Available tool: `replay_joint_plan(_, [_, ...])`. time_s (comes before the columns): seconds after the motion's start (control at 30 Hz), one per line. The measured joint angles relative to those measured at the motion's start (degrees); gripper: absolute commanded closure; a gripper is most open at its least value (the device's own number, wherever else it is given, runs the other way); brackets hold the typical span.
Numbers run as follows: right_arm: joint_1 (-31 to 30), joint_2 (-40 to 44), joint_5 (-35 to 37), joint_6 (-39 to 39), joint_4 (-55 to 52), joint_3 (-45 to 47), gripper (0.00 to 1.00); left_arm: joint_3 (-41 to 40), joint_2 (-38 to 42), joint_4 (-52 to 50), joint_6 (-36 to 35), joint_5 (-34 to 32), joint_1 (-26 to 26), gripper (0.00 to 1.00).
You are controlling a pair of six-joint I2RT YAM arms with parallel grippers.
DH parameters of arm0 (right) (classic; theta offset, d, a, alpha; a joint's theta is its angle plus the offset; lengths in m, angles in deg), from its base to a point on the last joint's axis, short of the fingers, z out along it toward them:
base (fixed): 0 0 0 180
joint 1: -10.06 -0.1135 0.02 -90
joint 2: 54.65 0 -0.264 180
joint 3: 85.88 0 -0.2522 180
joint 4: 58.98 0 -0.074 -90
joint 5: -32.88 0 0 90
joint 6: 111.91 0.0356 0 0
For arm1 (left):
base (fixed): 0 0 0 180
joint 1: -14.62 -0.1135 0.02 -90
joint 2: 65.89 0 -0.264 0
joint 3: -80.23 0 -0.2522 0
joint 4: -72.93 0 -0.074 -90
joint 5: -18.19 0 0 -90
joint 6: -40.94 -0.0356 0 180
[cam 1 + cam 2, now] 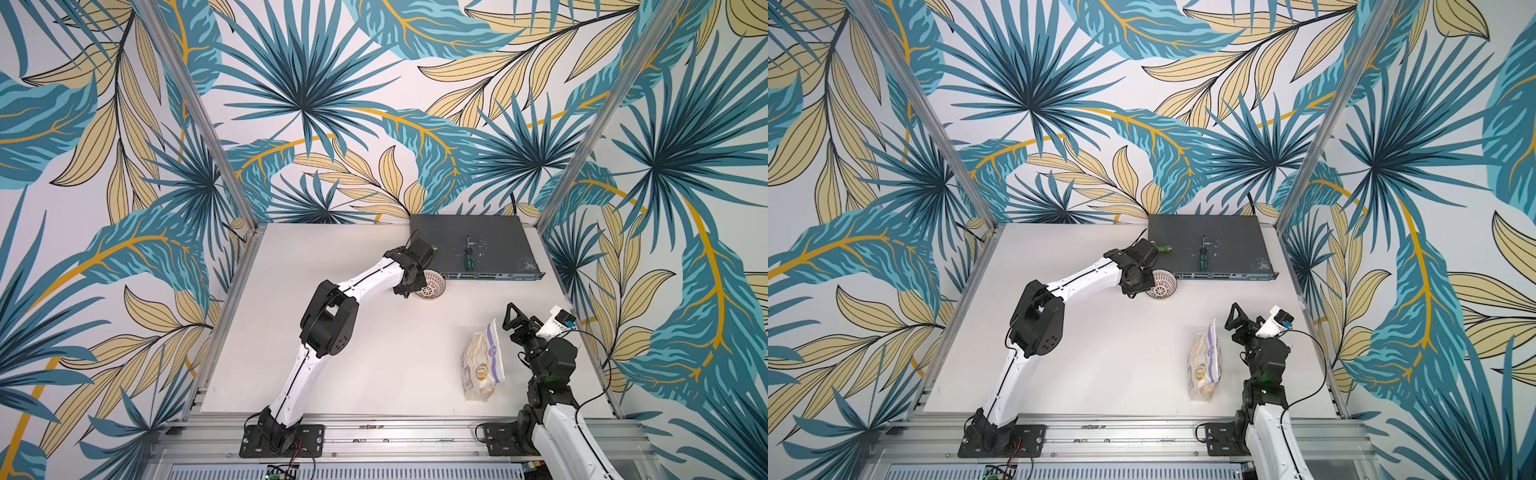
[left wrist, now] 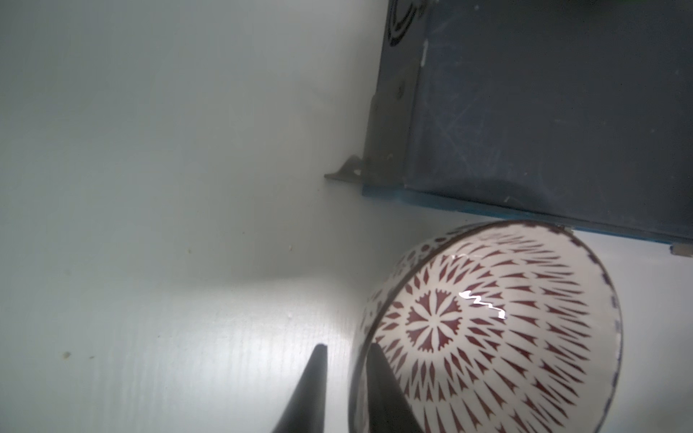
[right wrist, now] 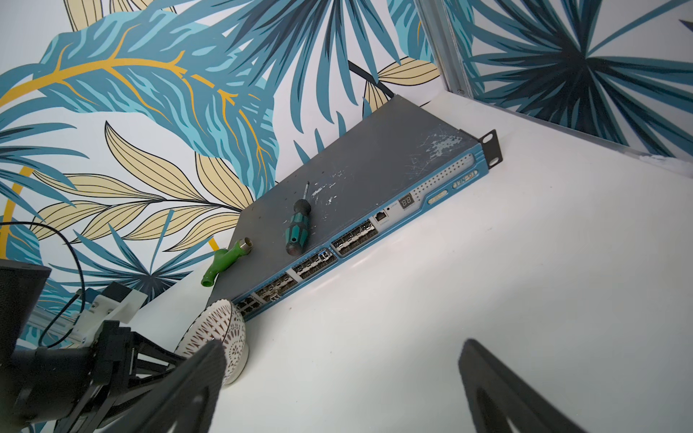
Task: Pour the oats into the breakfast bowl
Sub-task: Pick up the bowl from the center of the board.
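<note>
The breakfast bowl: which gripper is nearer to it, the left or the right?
Left. The left gripper stands astride the breakfast bowl's rim, one finger inside. The right gripper is far off, beside the oats.

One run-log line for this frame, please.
left gripper: jaws astride breakfast bowl rim, grip unconfirmed | right gripper: open, empty | oats: lying on table

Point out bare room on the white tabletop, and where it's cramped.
Freest: the white tabletop between the white-and-black left arm and the clear plastic oats pouch. Also bare: the far-left corner beside the grey-blue network switch. Crowded: the patterned white bowl sits by the switch's front, the left gripper straddling its rim; the pouch lies close to the open right gripper.
</note>
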Motion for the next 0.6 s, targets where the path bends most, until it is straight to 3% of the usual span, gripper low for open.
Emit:
replay_joint_plan(0.2, [0.0,-0.5,0.0,0.2,0.0,0.0,0.0,0.7,-0.1,-0.4,1.3,0.2,0.0,1.0])
replay_joint_plan(0.43, [0.0,-0.7,0.0,0.2,0.0,0.0,0.0,0.1,1.3,-2.6,0.6,0.2,0.1,1.0])
replay_joint_plan(0.53, [0.0,-0.7,0.0,0.2,0.0,0.0,0.0,-6.6,7.5,-3.1,-0.6,0.6,0.1,1.0])
replay_joint_plan(0.6, [0.0,-0.9,0.0,0.2,0.0,0.0,0.0,-15.4,15.8,-2.7,-1.4,1.0,0.2,1.0])
